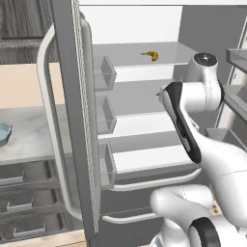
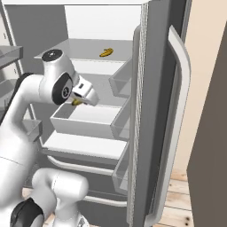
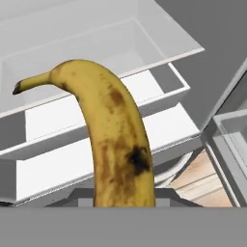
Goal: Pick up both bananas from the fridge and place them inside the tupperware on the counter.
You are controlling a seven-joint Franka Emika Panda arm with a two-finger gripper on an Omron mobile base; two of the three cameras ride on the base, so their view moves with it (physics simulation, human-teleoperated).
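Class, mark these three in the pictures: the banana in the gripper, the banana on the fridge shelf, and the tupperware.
Held banana [image 3: 116, 140]: hand view, middle of its spotted body.
Shelf banana [image 1: 152, 55]: left base view, middle of its curve.
Tupperware [image 1: 4, 132]: left base view, its blue rim at the picture's left edge.

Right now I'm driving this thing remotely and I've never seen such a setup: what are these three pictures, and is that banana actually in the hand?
The white machine is a robot arm on a driving base, parked at an open fridge. Two pictures come from cameras on the base, behind the arm to its left and right, looking forward into the fridge. The third comes from a camera on the hand, looking along its fingers.

That hand view has a spotted banana rising close in front of the lens, and the right base view shows yellow at the hand's tip above an open drawer. So it appears held, though the fingers themselves are hidden.

A second banana lies on the top shelf. The blue tupperware sits on the counter to the left.
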